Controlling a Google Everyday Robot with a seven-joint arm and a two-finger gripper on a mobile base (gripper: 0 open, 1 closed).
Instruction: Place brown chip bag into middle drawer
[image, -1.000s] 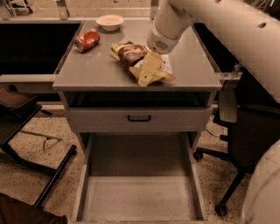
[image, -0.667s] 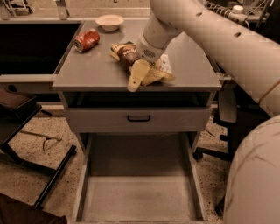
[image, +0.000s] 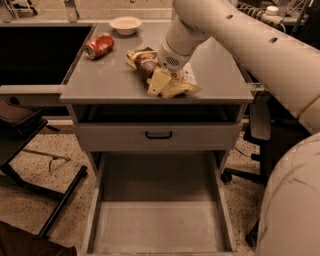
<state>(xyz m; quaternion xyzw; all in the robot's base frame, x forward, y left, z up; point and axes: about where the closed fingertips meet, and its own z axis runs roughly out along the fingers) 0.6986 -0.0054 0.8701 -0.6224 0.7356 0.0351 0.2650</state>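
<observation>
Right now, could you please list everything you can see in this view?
chip bag: one, brown and yellow, middle of the tabletop
can: one, red, on its side, tabletop back left
bowl: one, white, tabletop back edge
table: one, grey, centre of view
drawer front: one, grey with black handle, under the tabletop
open drawer: one, grey, pulled out at the bottom
arm: one, white, reaching in from the right
gripper: one, cream, at the chip bag

Smooth cream-white tubular arm (image: 240, 35) (small dark holes along it), pale yellowish gripper (image: 156, 88) above the tabletop (image: 107, 77).
</observation>
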